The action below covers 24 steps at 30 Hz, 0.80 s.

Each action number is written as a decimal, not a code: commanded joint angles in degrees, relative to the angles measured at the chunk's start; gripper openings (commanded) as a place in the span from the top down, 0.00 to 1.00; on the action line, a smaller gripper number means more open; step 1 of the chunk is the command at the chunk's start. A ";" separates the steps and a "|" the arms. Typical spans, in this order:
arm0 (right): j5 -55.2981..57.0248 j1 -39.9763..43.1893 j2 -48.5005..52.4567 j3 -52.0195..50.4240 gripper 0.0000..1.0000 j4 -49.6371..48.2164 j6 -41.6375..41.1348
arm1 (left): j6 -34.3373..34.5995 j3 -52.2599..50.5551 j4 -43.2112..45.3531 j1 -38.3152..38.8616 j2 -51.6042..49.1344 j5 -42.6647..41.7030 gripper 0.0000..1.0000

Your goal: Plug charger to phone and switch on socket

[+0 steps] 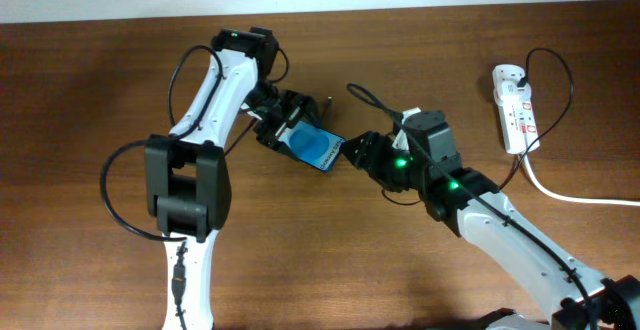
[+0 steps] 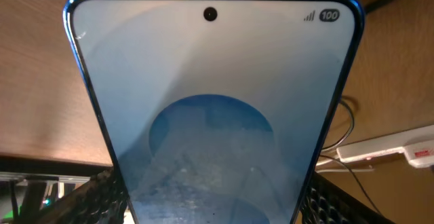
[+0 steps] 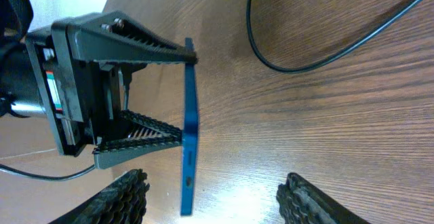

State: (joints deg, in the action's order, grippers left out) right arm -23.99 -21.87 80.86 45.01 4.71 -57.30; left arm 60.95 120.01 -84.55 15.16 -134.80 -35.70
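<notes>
Left claw (image 1: pixel 290 120) has the phone (image 1: pixel 318 150) clamped on edge mid-table, port end facing our right claw (image 1: pixel 356 155), which is open and empty. We'd grab the phone's free end with the right claw, then line the black cable (image 3: pixel 305 61) up square with the port.

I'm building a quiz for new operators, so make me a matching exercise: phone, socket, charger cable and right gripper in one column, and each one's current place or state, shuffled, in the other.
Things:
1. phone
2. socket
3. charger cable
4. right gripper

Places or states:
A. curving across the table
B. open, nothing between its fingers
C. clamped in the left gripper
D. lying on the right arm's side, white cord attached

Pairs: 1-C, 2-D, 3-A, 4-B.
</notes>
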 commanded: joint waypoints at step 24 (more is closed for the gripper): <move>8.02 -5.92 8.66 0.81 0.76 -7.80 -1.73 | 1.18 1.18 -0.09 5.31 -0.20 -13.55 1.00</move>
State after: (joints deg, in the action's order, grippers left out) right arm -15.44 -27.42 88.79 45.39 -2.46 -58.98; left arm 61.36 120.01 -84.25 20.45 -134.82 -40.34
